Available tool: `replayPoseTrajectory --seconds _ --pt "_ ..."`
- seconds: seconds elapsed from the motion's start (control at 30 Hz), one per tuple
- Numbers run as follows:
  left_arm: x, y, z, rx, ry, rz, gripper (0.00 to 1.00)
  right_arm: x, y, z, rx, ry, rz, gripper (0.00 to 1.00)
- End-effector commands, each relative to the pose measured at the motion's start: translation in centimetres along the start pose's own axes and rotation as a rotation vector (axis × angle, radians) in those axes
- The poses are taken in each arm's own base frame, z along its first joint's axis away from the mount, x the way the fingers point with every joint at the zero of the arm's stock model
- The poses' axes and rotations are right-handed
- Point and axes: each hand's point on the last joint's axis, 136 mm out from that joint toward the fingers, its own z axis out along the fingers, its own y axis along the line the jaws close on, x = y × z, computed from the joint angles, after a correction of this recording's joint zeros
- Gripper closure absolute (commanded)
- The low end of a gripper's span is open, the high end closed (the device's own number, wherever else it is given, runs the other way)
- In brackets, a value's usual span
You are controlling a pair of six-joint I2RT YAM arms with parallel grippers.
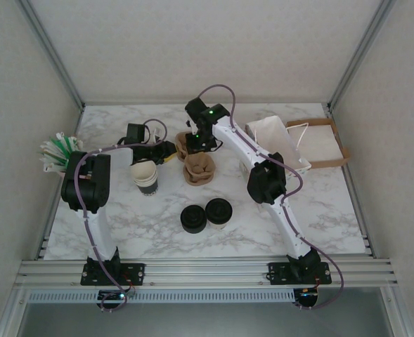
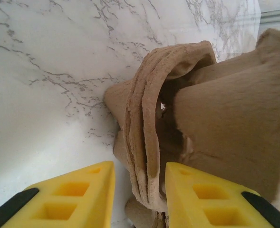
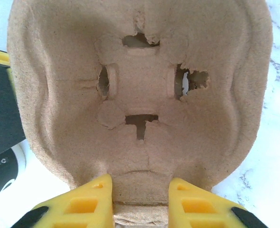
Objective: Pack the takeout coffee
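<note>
Marble counter [image 1: 319, 210] carries the black-lidded paper coffee cup [image 1: 218, 210], well apart from both arms' tips; right pincer [image 3: 140, 183] clamps a brown moulded-pulp carrier [image 3: 140, 90], left pincer [image 2: 140, 166] straddles the nested stack [image 2: 144, 118], grip unclear, so trays might lift together or tear.

Side by side: the left arm [image 1: 87, 184] rises from its base, bends at the elbow and runs its forearm to the right, with the left hand [image 1: 169, 152] pointing inward. The right arm [image 1: 266, 181] stretches forward and leftward, then folds at the wrist so the right hand [image 1: 201, 142] points down, just beside the other. The right hand's yellow fingers [image 3: 90, 199] pinch the lip of a pulp carrier [image 3: 140, 61]. The left hand's fingers [image 2: 78, 192] straddle stacked carrier rims [image 2: 142, 123], one touching and the other a sliver off. Whether that hand grips firmly is unclear.
</note>
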Motion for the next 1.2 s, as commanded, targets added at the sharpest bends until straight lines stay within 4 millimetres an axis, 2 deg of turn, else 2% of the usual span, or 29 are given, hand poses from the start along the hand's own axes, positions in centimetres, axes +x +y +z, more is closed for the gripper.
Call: replayPoseTrajectory --seconds 0.0,0.23,0.53,0.87,0.97,1.17 --pt "-0.3 -0.6 0.6 0.021 0.005 0.018 0.67 -0.5 0.6 -2.3 -0.026 -0.038 0.009 0.75" --pt "-0.9 -2.6 -0.7 0.047 -0.022 0.04 0.66 -0.7 0.3 -4.1 0.002 -0.066 0.008 0.75" --pt "-2.4 -7.2 -3.7 0.1 -0.092 0.089 0.58 -0.9 1.3 -9.7 -0.023 -0.159 -0.011 0.75" --pt "-3.4 -11.6 -7.4 0.132 -0.179 0.139 0.37 0.0 4.8 -18.0 -0.136 -0.284 -0.072 0.75" --pt "-3.4 -12.3 -8.4 0.128 -0.201 0.147 0.29 0.7 6.2 -20.4 -0.202 -0.312 -0.093 0.74" --pt "-2.9 -13.0 -9.7 0.122 -0.228 0.15 0.2 2.5 9.2 -24.4 -0.36 -0.337 -0.142 0.74"
